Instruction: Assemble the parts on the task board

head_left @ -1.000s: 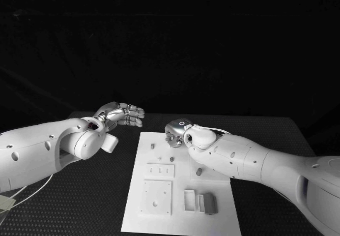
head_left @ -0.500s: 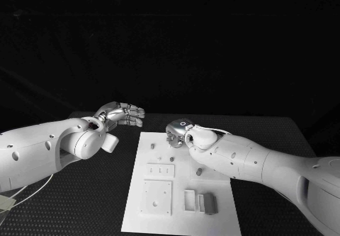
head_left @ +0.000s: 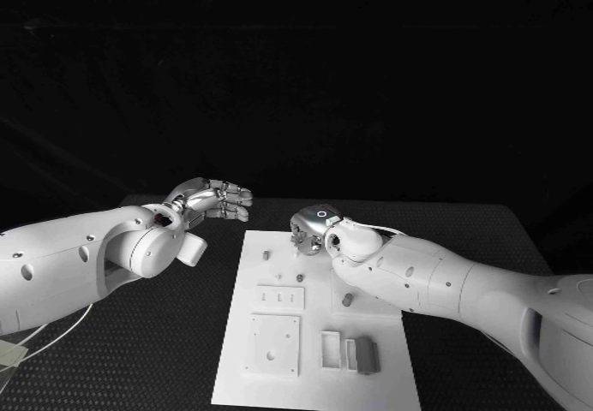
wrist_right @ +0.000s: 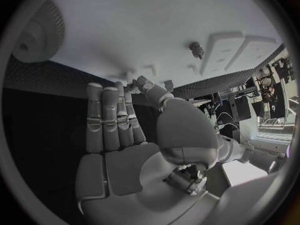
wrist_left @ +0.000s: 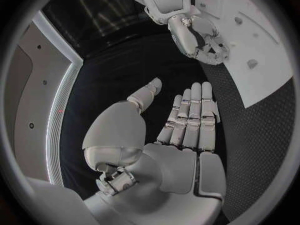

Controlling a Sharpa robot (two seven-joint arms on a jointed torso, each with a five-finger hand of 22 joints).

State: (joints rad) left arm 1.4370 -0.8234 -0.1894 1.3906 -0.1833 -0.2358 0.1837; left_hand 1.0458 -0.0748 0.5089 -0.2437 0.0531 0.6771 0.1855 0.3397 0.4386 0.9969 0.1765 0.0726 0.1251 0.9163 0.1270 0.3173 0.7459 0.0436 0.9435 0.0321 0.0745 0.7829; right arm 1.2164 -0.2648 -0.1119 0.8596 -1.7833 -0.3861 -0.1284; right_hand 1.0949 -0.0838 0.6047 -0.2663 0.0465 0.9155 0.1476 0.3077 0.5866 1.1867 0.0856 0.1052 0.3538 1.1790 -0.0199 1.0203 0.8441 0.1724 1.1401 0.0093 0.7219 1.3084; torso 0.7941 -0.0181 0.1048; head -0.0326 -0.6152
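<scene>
The white task board (head_left: 248,377) lies lengthwise in the middle of the table. On it are small grey pegs (head_left: 347,299), a slotted plate (head_left: 279,296), a square plate (head_left: 274,342), and a frame beside a grey block (head_left: 361,354) near the front. My right hand (head_left: 309,231) hangs over the board's far end, its thumb tip brought close to its fingertips (wrist_right: 128,85). Whether anything sits between them is hidden. My left hand (head_left: 212,199) hovers left of the board's far end, holding nothing, with fingers (wrist_left: 190,115) straight and thumb apart.
Black matting (head_left: 161,342) surrounds the board on both sides. Both forearms reach in low over the table, and the right one (head_left: 433,282) covers the board's right edge. A lone peg (wrist_right: 196,48) stands on the board (wrist_right: 156,30) beyond my right hand's fingertips.
My right hand has crept slightly farther and to the right over the board's far end. The left hand and the parts have not moved.
</scene>
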